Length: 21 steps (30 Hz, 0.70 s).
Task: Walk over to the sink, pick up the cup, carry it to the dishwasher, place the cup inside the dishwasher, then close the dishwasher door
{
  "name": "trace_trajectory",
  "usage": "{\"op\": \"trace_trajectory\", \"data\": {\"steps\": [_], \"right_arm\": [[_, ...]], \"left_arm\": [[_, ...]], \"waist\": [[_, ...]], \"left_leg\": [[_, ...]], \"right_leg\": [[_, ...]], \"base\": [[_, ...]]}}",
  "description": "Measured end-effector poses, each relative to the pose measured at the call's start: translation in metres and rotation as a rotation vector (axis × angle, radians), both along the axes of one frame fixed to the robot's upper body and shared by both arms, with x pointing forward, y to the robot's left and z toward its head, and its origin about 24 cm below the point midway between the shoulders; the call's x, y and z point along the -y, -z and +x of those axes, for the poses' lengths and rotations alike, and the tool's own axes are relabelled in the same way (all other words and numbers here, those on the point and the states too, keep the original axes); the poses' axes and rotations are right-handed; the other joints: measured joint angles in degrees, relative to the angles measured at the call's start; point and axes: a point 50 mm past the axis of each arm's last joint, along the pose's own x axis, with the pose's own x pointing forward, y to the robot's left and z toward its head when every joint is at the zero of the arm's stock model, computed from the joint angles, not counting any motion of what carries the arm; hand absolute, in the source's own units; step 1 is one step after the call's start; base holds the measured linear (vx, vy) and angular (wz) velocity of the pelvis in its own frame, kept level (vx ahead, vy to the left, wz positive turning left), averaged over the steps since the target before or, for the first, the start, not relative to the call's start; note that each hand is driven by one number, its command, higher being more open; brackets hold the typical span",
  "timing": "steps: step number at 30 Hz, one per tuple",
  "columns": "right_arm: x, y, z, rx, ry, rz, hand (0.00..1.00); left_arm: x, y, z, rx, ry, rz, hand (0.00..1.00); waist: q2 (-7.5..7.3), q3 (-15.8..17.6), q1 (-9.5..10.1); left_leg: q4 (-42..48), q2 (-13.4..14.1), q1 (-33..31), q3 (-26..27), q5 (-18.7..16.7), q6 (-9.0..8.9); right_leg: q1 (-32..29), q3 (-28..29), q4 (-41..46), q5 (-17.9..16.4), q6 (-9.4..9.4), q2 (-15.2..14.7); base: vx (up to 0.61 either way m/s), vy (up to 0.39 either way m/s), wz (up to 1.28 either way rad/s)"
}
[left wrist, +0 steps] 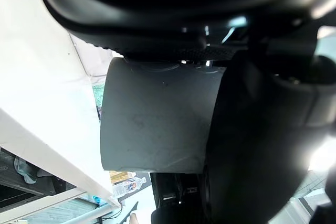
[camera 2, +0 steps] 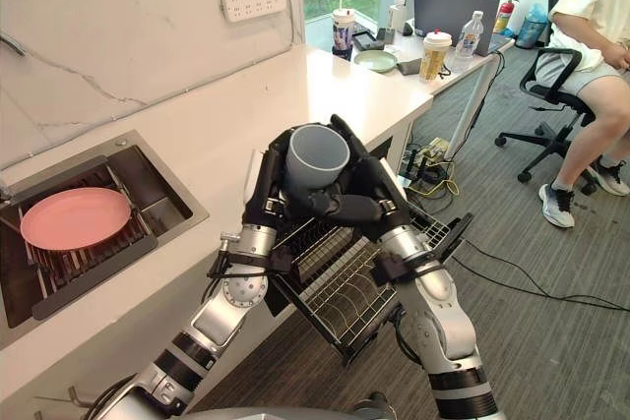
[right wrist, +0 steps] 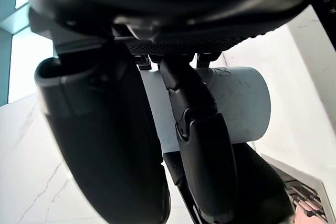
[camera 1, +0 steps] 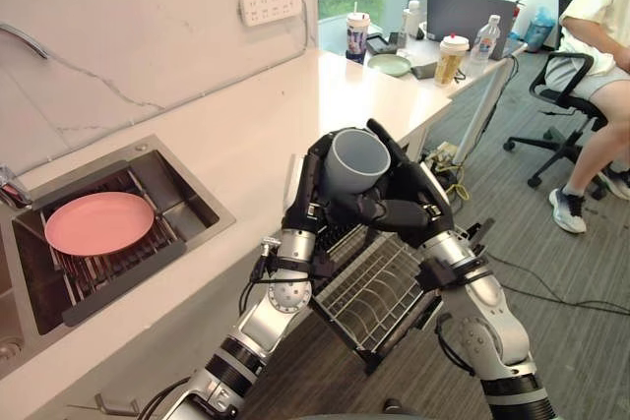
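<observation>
Left hand (camera 1: 303, 196) wraps the grey cup (camera 1: 356, 158), right hand open beside it; wire dishwasher rack (camera 1: 379, 294) sits below the hands.

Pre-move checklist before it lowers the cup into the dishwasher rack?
1. Grip: left hand curled round the cup, right hand open beside it. Ok.
2. Rack pulled out: ok.
3. Cup above the rack: ok.
4. Landing spot straight under the hands: hidden by them. Cannot tell.
5. Cup mouth faces up, toward the head camera: ok.
6. Person seated at the far desk, apart from both arms: ok.
</observation>
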Motion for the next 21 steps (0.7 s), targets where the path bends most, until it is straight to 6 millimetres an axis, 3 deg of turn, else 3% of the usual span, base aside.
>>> {"op": "trace_trajectory", "data": {"steps": [7,8,21], "right_arm": [[-0.008,0.001,0.006,-0.047,0.000,-0.064,1.00],[-0.010,0.001,0.007,-0.053,0.010,-0.067,0.00],[-0.026,0.004,0.019,-0.099,0.126,-0.050,0.00]], "left_arm": [[0.001,0.004,0.000,-0.028,-0.016,0.017,0.00],[0.000,0.004,0.001,-0.032,-0.022,0.019,0.00],[0.001,0.007,0.001,-0.073,-0.053,-0.022,0.00]], "waist": [[0.05,-0.38,0.14],[0.05,-0.43,0.23],[0.20,-1.77,0.92]], "left_leg": [[-1.51,-0.15,0.07,-1.20,1.29,0.05],[-1.85,-0.17,0.16,-1.43,1.56,0.06],[-2.86,-0.26,0.00,-3.19,2.72,-0.01]], "right_leg": [[0.31,-1.36,0.00,0.00,-0.01,0.06],[0.42,-1.58,0.00,0.00,-0.01,0.08],[1.08,-3.40,-0.19,-0.04,-0.06,0.07]], "base": [[-0.01,-0.004,0.09],[-0.02,-0.003,0.10],[-0.01,0.002,0.07]]}}
